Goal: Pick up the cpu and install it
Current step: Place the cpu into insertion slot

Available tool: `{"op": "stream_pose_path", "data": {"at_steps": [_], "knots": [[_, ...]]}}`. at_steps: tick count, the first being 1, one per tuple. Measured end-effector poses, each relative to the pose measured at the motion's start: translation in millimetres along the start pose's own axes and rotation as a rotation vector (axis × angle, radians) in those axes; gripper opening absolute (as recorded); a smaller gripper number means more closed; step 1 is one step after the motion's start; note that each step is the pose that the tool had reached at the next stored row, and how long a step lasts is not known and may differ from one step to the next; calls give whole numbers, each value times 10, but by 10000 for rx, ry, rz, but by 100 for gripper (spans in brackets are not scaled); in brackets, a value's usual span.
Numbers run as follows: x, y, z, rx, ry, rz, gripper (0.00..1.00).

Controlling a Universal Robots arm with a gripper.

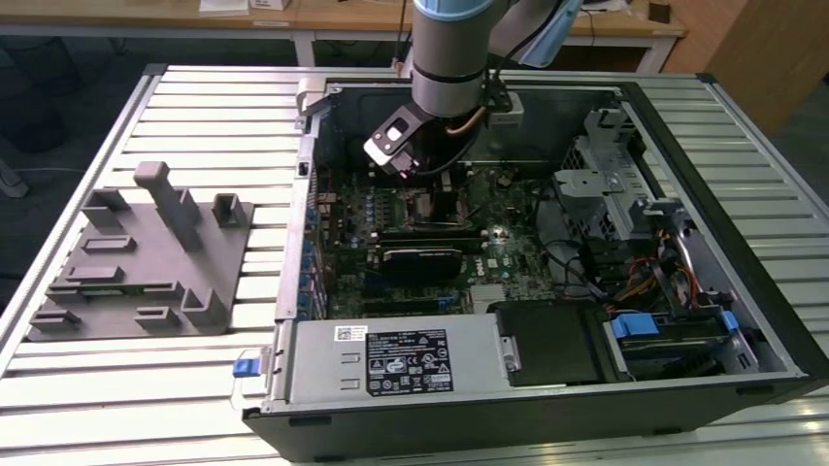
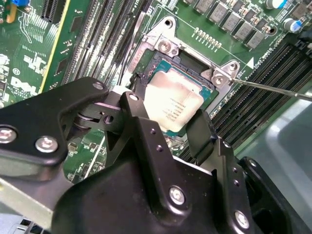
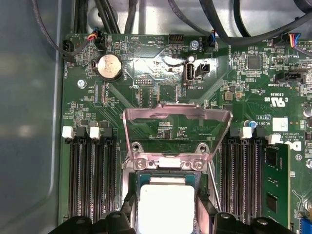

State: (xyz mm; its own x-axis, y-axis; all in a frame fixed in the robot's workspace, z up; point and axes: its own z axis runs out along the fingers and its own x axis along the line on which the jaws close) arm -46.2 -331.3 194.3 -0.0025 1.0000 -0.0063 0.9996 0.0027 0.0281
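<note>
Silvery metal forms the top of the cpu (image 2: 173, 105), which is seen lying square over its socket on the green circuit board (image 2: 29, 58) (the pale lid faces up). It is straddled by the black hand (image 2: 165, 113): the two fingers (image 2: 141, 131) are held open around it, one on each side, and the lid is left bare between them. Whether the cpu is fully seated in the socket or only resting on it cannot be told. In the first wrist view the cpu (image 3: 165, 207) is shown between the same fingertips, and the socket's metal clamp frame (image 3: 168, 158) is stood open just beyond it, fixed by two screws. A thin metal lever (image 2: 273, 88) is angled away from one corner of the socket. Long black memory slots (image 3: 92, 185) are ranged on both sides of the socket, and a green memory stick (image 3: 276, 185) is fitted in one of the outer ones. A round coin battery (image 3: 109, 67) is set on the board beyond the frame. In the exterior view the arm (image 1: 447, 58) is seen reaching down into an opened computer case (image 1: 518, 422), which is laid on a slatted metal bench (image 1: 194, 107). A grey plastic tray (image 1: 143, 252) with upright posts is placed on the bench toward the exterior view's left, well apart from the arm.
</note>
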Motion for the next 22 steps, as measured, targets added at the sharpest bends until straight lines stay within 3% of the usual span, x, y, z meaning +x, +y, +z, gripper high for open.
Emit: {"op": "stream_pose_path", "data": {"at_steps": [17, 19, 22], "knots": [[-8, 1, -21, -1, 2, 0, 60], [-10, 0, -22, 4, -1, 0, 52], [-10, 1, -21, 0, 0, 0, 49]]}}
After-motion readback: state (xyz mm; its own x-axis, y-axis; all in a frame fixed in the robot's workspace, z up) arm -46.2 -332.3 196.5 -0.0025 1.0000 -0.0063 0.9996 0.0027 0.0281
